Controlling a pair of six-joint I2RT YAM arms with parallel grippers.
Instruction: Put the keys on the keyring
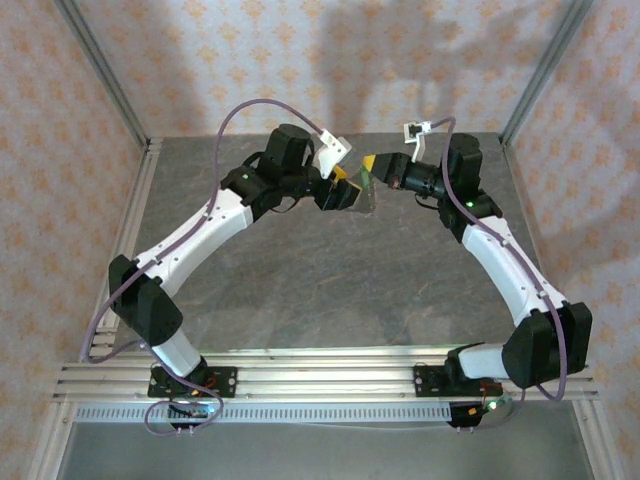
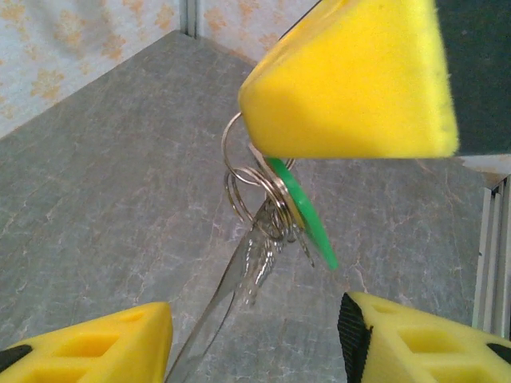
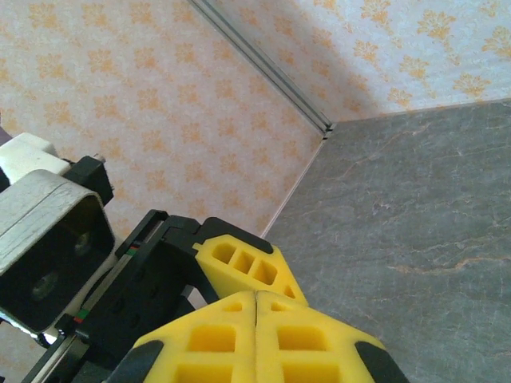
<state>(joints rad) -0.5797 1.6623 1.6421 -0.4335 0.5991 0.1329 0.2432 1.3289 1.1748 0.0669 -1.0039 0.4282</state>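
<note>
Both grippers meet above the back middle of the table. My right gripper (image 1: 372, 163) is shut, its yellow fingers (image 2: 351, 80) pressed together (image 3: 255, 294). From its tips hangs the keyring (image 2: 239, 171), a bunch of thin silver wire rings. A key with a flat green head (image 2: 305, 214) hangs on them, along with silvery blades (image 2: 257, 259). My left gripper (image 1: 343, 188) sits just below the bunch. It is open (image 2: 255, 309), and a long thin silvery blade (image 2: 200, 331) runs down past the inner edge of its left finger (image 2: 96, 347).
The grey marbled table (image 1: 330, 280) lies under the grippers. Patterned walls and aluminium posts (image 1: 540, 70) close the back and sides. The left arm's wrist camera housing (image 3: 48, 247) sits close beside the right fingers. A rail frame (image 1: 320, 375) runs along the near edge.
</note>
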